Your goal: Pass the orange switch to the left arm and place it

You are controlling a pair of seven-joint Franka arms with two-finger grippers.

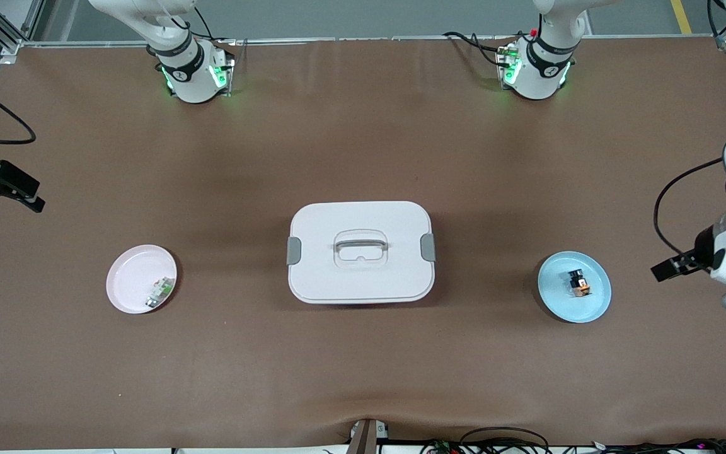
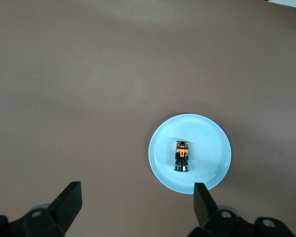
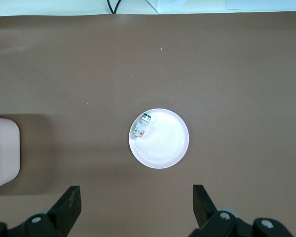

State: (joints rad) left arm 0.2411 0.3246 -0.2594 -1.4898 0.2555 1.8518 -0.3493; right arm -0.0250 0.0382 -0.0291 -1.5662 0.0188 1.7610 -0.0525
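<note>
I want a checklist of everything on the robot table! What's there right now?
Surface: brown table cover, bare between items.
Job's things: orange switch on blue plate toward the left arm's end; white box mid-table, lid on.
Clutter: green-and-white component on pink plate toward the right arm's end.
End effectors: left end effector open above the blue plate's area; right end effector open above the pink plate's area.
Cables: black cables along the table's near edge.
Surroundings: grey floor.

brown table (image 1: 363, 391), grey floor (image 1: 369, 16)
</note>
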